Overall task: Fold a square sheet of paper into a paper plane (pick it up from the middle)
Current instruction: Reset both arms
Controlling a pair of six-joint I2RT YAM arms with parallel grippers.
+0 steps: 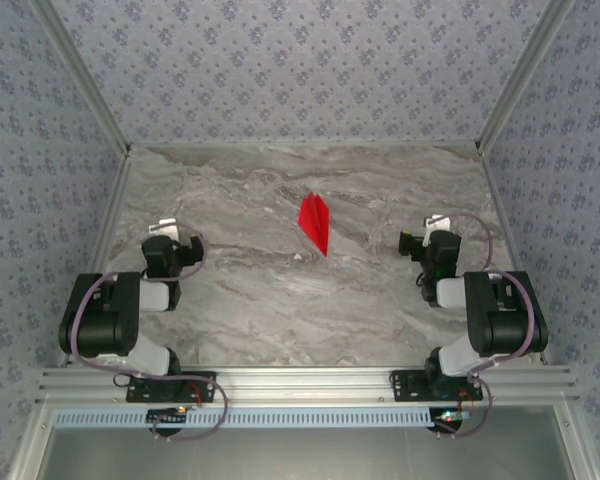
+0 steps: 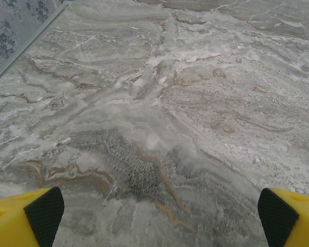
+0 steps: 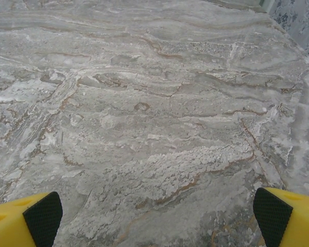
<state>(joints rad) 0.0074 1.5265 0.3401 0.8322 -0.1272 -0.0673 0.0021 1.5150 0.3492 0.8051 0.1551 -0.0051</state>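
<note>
1. On the top camera I see the paper plane (image 1: pixel 316 224) lying on the marble-patterned table (image 1: pixel 270 300), a little right of centre and in the far half. It is a narrow red dart with creased layers, and its sharp tip points near and slightly right.
2. The plane lies between the two arms and well apart from both. It is somewhat closer to the right one, and neither arm touches it.
3. The left gripper (image 1: pixel 163 226) hangs over the left side of the table, just beyond its own folded arm, and faces the far wall.
4. On the left wrist camera its jaws stand wide apart and hold nothing. The yellow fingers with black pads (image 2: pixel 44 212) sit in the two lower corners, with grey-brown marble between them.
5. The right gripper (image 1: pixel 435 224) mirrors it over the right side of the table, also facing far.
6. On the right wrist camera this one too is spread wide and empty. Its pads (image 3: pixel 41 218) sit low at either corner, with veined marble between them.
7. Floral-patterned walls (image 1: pixel 280 60) close in the table on the left, far and right sides. An aluminium rail (image 1: pixel 310 380) along the near edge carries both arm bases.
</note>
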